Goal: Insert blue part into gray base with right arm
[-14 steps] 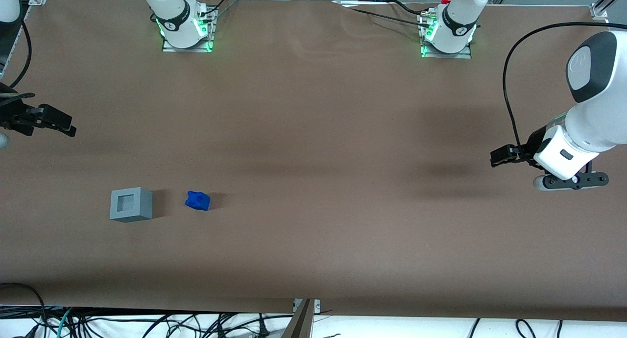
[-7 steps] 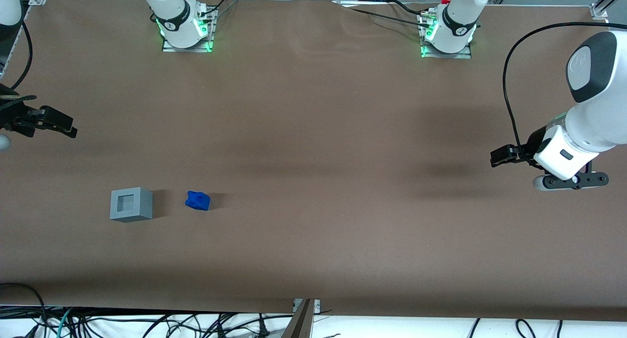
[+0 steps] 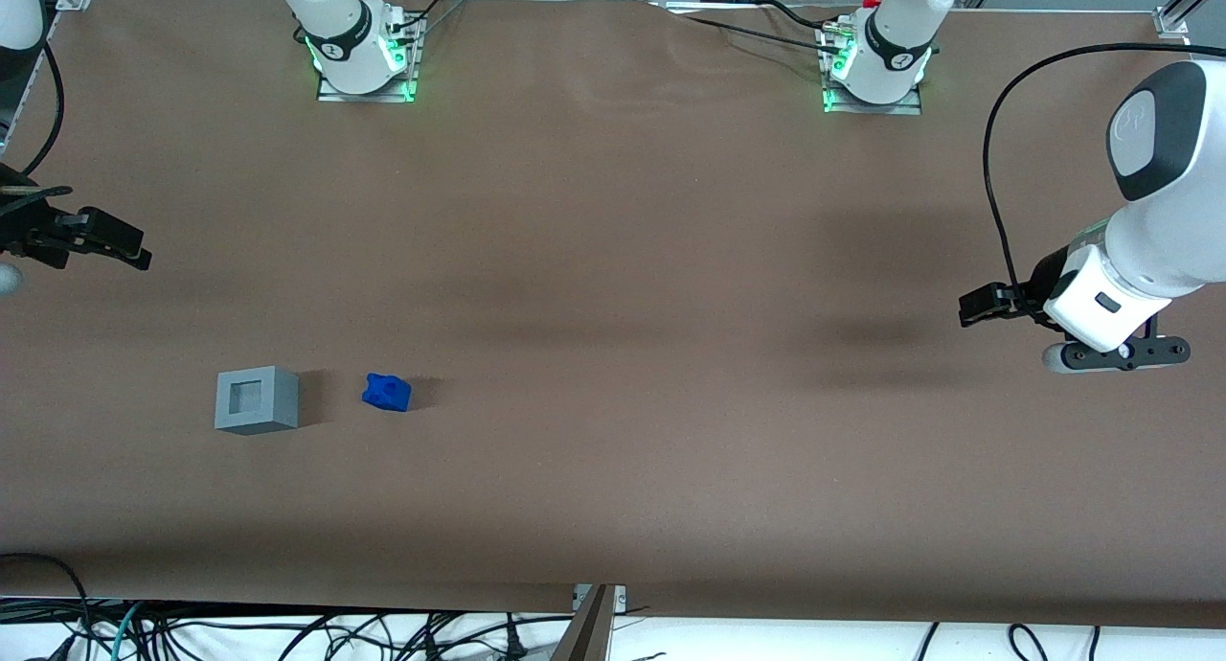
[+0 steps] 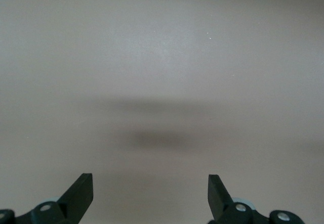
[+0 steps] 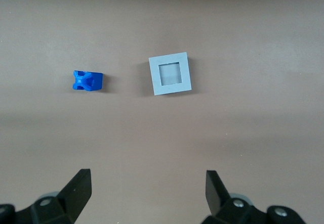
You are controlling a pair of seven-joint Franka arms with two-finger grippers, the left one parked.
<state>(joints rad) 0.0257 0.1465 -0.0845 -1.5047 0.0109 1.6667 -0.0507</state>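
Hovering gripper [image 5: 144, 191] spread wide, blue part [image 3: 387, 392] beside gray base [image 3: 257, 399]

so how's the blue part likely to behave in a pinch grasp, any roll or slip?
The blue part looks like stiff moulded plastic, probably light. Its blocky, irregular faces suggest it won't roll but may twist between flat fingers. It lies loose beside the gray base, so a push would likely slide it. The tool is open, farther from the front camera than both.

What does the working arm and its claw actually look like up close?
The right arm is glossy white with black joint bands, on a metal base plate lit green, with a small red knob nearby. Its gripper, at the working arm's end of the table, is matte black, with two flat wedge-shaped fingers and small round screws at their roots.
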